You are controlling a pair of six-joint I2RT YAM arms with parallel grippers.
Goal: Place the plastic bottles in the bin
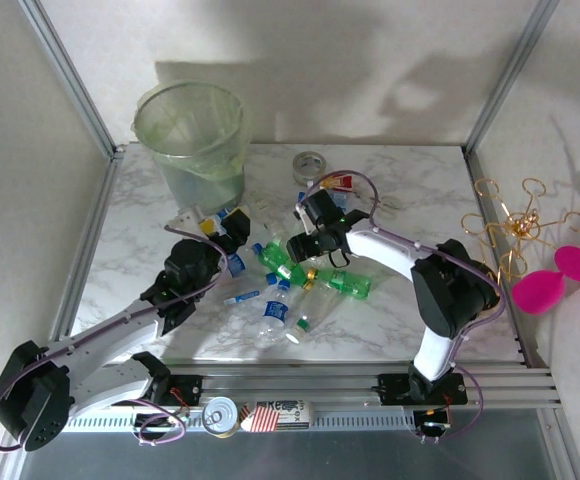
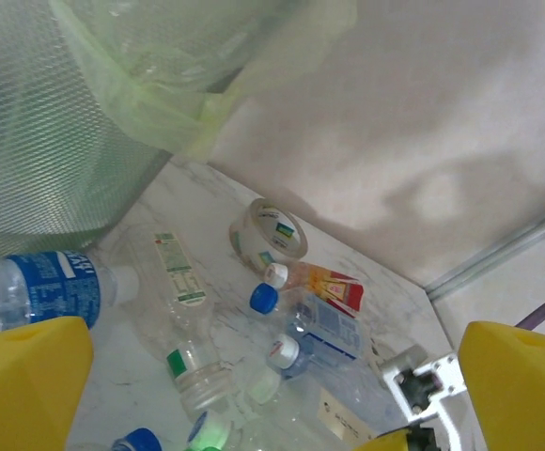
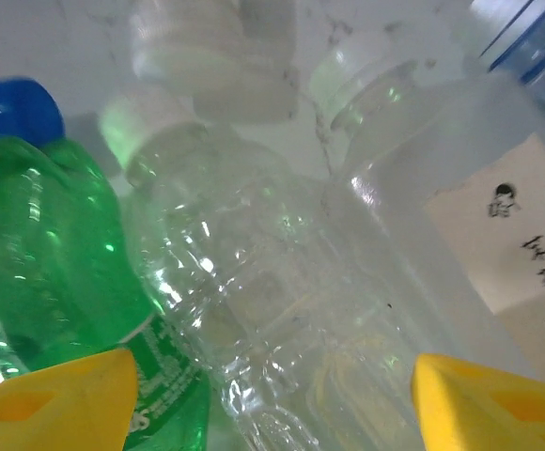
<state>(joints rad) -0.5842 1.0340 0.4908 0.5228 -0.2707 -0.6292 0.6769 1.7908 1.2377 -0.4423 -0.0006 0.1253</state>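
1. The marble table [image 1: 425, 200] is closed in on the left, back and right by pale panels with metal posts. Open tabletop lies along the left front and over most of the right side, while the middle is crowded.
2. The bin [image 1: 192, 140] stands upright in the back left corner, its liner folded over the rim. The bottles [image 1: 290, 285] lie on their sides in a loose heap at the centre, in front of the bin and to its right. A tape roll [image 1: 310, 165] sits behind them near the back panel.
3. The left gripper [image 2: 272, 329] has its fingers spread wide and holds nothing. It hangs close beside the bin's wall, and a blue-labelled bottle [image 2: 47, 287] lies just by its left finger. More bottles lie ahead of it, toward the tape roll.
4. The right gripper [image 3: 272, 366] is also spread wide, low over the heap, with a clear bottle [image 3: 282, 301] between its yellow fingers. I cannot tell whether the fingers touch it. A green bottle [image 3: 47, 254] with a blue cap presses against the clear bottle's left side.
5. From above, both arms cover part of the heap, and the clear bottles blend into the marble, so their number is unsure. The bin's inside is hazy behind the liner. Both wrist views cut the fingers off at the bottom edge.
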